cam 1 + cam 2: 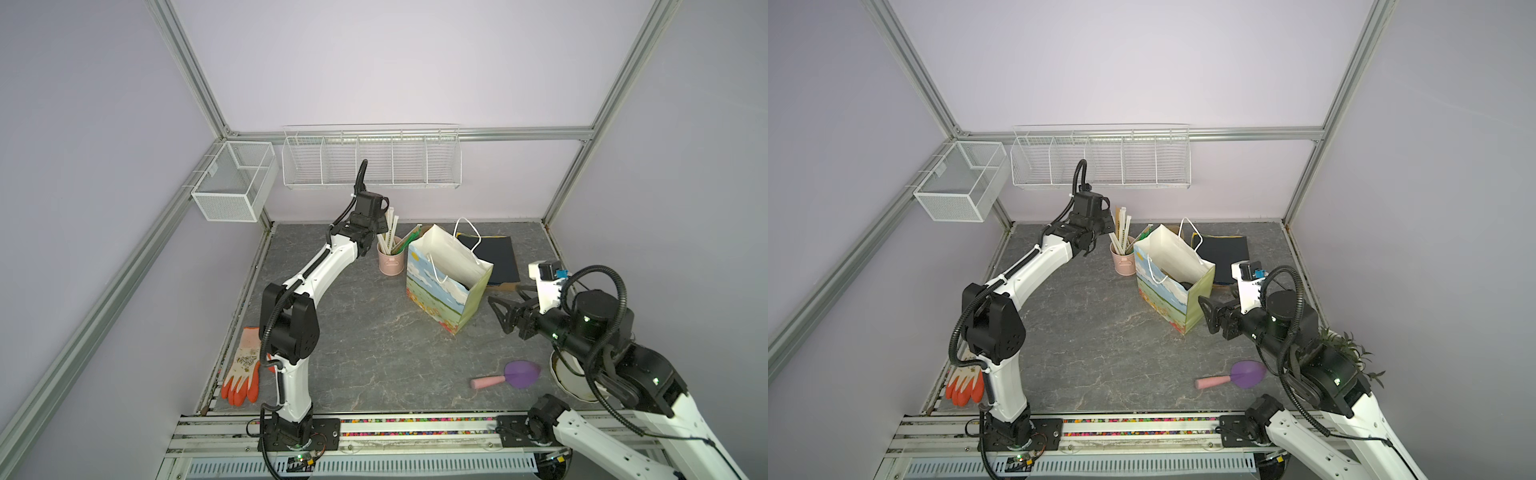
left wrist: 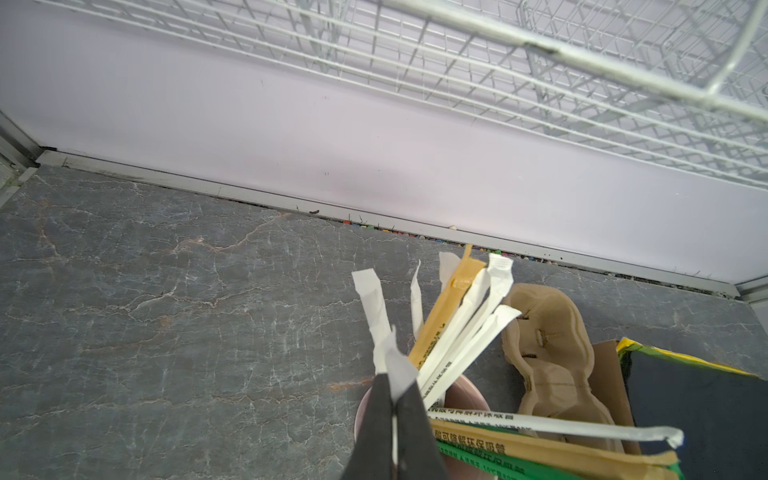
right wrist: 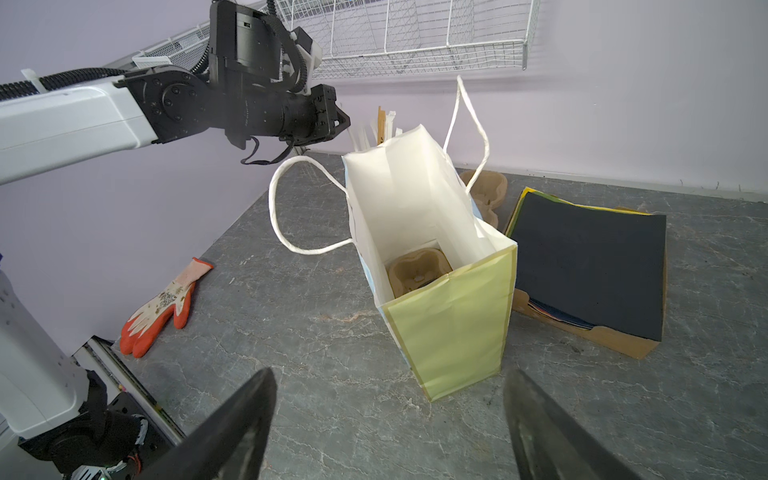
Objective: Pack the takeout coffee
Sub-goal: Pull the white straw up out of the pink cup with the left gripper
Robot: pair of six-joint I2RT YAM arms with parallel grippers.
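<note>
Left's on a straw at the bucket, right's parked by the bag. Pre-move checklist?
1. Left gripper shut on a white wrapped straw: ok.
2. Straw clear of the pink bucket: no, its lower end is still inside.
3. Paper bag upright, mouth open: ok.
4. Pulp cup carrier at the bag's bottom: ok.
5. Takeout coffee in the bag: ok; its dark lid shows.
6. Right gripper open, apart from the bag: ok.
</note>
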